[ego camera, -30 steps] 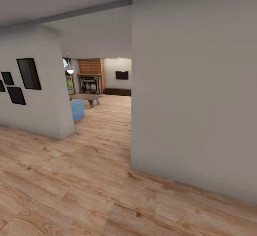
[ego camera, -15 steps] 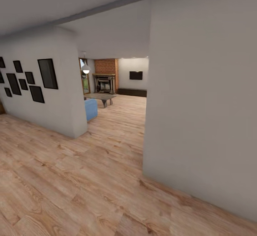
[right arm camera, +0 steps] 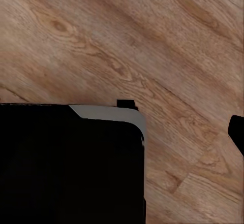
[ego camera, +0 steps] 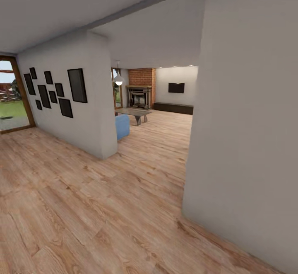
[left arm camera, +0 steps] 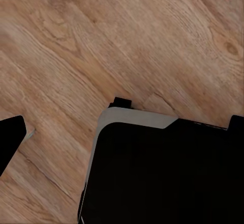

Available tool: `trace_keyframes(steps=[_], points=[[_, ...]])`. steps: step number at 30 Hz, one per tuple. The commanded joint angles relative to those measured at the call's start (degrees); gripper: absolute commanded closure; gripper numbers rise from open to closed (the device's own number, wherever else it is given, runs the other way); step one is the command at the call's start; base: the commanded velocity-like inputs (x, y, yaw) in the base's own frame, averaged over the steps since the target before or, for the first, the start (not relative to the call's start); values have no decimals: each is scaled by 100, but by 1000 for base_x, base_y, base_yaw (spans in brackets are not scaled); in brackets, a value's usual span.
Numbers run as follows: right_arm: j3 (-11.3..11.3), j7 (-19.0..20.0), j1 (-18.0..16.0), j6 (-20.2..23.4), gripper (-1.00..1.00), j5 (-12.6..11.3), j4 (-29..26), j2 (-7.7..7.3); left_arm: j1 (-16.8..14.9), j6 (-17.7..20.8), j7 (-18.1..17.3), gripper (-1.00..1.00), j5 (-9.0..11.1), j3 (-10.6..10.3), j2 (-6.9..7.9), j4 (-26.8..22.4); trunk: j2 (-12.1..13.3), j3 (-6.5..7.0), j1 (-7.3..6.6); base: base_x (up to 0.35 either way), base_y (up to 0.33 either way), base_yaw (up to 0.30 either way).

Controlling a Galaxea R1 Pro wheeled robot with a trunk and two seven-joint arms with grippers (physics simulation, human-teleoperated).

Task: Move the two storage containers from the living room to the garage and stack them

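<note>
The two storage containers and the garage are out of view. I stand in a hallway on light wood planks. Through the opening ahead lies the living room (ego camera: 165, 120), with a dark fireplace (ego camera: 139, 96) on a brick wall, a blue sofa end (ego camera: 122, 126) and a low coffee table (ego camera: 133, 113). My left gripper (left arm camera: 122, 132) hangs over the planks, open and holding nothing, its dark fingertips (left arm camera: 10, 141) at the picture's edges. My right gripper (right arm camera: 122, 127) is also open and holds nothing, with one fingertip (right arm camera: 237, 131) showing.
A grey wall corner (ego camera: 244, 133) stands close on the right. A wall with black picture frames (ego camera: 62, 95) runs on the left and ends at a corner (ego camera: 108, 141). A wood-framed glass door (ego camera: 11, 95) is at far left. My black base (left arm camera: 162, 178) fills part of both wrist views.
The whole head picture has shifted rightward, so the camera has turned left. The glass door and more picture frames have come into view; the right wall takes up less of the picture.
</note>
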Motion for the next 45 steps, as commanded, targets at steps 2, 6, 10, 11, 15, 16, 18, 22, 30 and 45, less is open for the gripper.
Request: trace_keyframes(steps=[2,6,10,11,15,16,18,22,30,45], points=[[47,-19,-5,-30,-100,-31,17,2,-1,-18,13,-100,40,-17,-2,6,-3,-2,5,322,0,273],[47,-19,-5,-31,-100,-31,17,2,1,-14,13,-100,40,-19,-2,6,-3,-2,5,322,0,273],[47,-19,-5,-31,-100,-31,17,2,1,-15,13,-100,40,-17,-2,6,-3,-2,5,322,0,273],[47,-19,-5,-31,-100,-31,17,2,1,-16,13,-100,40,-17,-2,6,-3,-2,5,322,0,273],[47,-19,-5,-31,-100,-31,17,2,-1,-20,13,-100,40,-18,-2,6,-3,-2,5,322,0,273],[47,-19,-5,-31,-100,-31,17,2,-2,-19,13,-100,40,-18,-2,6,-3,-2,5,322,0,273],[47,-19,-5,-31,-100,-31,17,2,-2,-20,13,-100,40,-17,-2,6,-3,-2,5,322,0,247],[46,-19,-5,-25,-100,-43,17,-12,-1,-22,13,-100,40,-19,-2,6,-3,-2,5,322,0,91],[47,-19,-5,-23,-100,-39,17,-23,-1,-22,13,-100,40,-18,-2,6,-3,-2,5,322,0,10],[48,-35,-5,-27,-100,-39,17,-20,-1,-22,13,-100,42,-18,-2,6,-3,-2,5,322,0,0]])
